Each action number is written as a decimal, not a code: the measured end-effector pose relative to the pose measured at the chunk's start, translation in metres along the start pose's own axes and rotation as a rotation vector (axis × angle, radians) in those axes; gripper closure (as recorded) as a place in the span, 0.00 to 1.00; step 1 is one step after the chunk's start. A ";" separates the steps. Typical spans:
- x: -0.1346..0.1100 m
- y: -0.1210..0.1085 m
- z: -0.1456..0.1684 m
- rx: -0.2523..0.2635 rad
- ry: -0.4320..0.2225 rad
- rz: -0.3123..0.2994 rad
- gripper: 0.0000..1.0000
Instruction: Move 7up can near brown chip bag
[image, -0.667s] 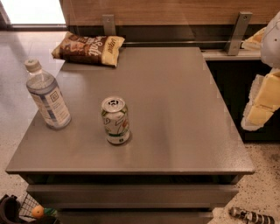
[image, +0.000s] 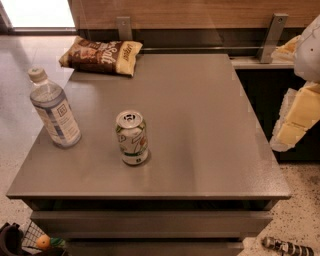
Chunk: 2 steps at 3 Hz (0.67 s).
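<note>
The 7up can, silver-white with green and red marks, stands upright on the grey table, left of its middle and toward the front. The brown chip bag lies flat at the table's far left corner, its cream-yellow end pointing right. My gripper shows as cream-yellow and white parts at the right edge of the view, off the table's right side, far from the can and holding nothing that I can see.
A clear water bottle with a white cap stands near the table's left edge, left of the can. A wooden wall panel with metal brackets runs behind the table. Small items lie on the floor at the front corners.
</note>
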<state>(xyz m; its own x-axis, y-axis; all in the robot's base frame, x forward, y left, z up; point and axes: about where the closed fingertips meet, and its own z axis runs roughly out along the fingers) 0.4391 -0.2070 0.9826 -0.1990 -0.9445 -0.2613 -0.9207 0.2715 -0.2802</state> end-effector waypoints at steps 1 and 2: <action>-0.009 0.004 0.013 -0.015 -0.098 0.003 0.00; -0.013 0.002 0.053 -0.027 -0.292 0.002 0.00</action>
<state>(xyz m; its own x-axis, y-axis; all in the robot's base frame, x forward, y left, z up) 0.4579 -0.1846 0.9365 -0.0997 -0.8498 -0.5175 -0.9297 0.2649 -0.2558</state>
